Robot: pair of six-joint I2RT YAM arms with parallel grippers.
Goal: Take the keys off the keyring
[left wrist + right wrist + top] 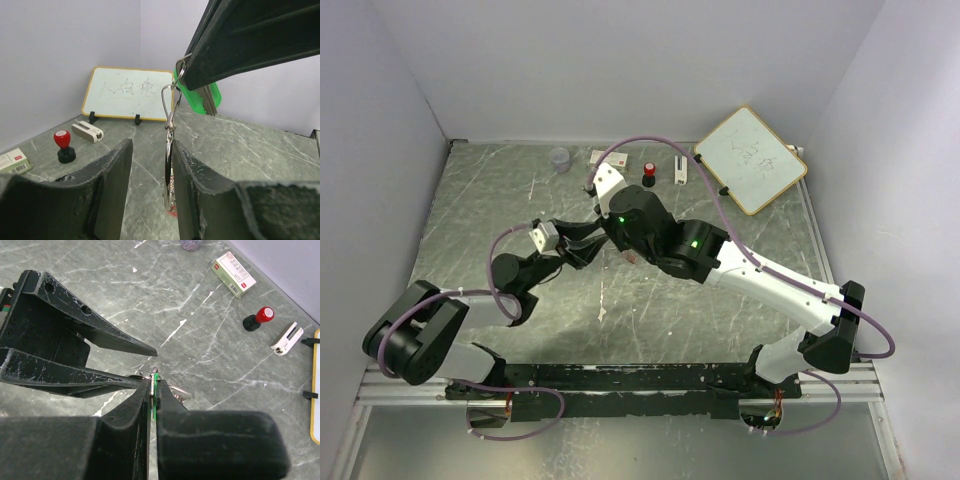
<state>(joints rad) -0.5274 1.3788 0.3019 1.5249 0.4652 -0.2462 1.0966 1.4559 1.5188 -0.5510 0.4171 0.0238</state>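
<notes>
Keyring (pixel 169 170): dangling off the tabletop (pixel 240 150), long axis vertical, under the green key (pixel 199 100)
Right end effector (pixel 153 386): pinching that green key
Left end effector (pixel 151 146): spread, fingers flanking the ring
Red key (pixel 171 213): probably the bottom speck

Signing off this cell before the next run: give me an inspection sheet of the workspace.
Surface: grey marbled table, scuffed.
Job's things: keyring hangs from green key; red bit at its bottom, probably red key.
Clutter: clear cup, small box, red-topped knob, white clip, whiteboard, all along far edge.
Grippers: left gripper open around keyring; right gripper shut on green key.
Cables: purple cables loop over both arms.
Surroundings: white walls; nothing else seen.
</notes>
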